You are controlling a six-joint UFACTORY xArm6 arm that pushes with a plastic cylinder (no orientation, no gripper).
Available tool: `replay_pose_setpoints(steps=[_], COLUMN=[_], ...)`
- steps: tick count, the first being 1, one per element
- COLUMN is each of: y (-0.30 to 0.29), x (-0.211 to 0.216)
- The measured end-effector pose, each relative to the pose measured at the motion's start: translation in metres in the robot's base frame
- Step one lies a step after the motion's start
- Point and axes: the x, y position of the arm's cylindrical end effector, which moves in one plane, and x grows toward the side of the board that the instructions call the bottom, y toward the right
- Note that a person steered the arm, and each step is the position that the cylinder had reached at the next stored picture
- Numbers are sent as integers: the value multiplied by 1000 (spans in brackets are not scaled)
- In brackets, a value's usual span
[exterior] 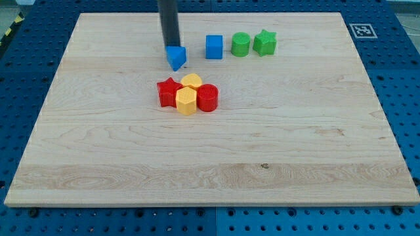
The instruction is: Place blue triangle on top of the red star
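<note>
The blue triangle (176, 58) lies on the wooden board (210, 157) above the middle. My tip (171, 47) touches its top-left edge, the dark rod rising to the view's top. The red star (168, 92) sits a short way below the blue triangle, at the left of a tight cluster. A small gap of bare board separates the triangle from the star.
The cluster also holds a yellow heart-like block (191, 81), a yellow hexagon (186, 102) and a red cylinder (207, 98). To the triangle's right stand a blue cube (214, 46), a green cylinder (240, 44) and a green star (265, 42).
</note>
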Motion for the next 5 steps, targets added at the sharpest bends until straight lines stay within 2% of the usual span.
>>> replay_pose_setpoints(steps=[1,4,5], y=[-22,31,10], x=[0,-12,-9])
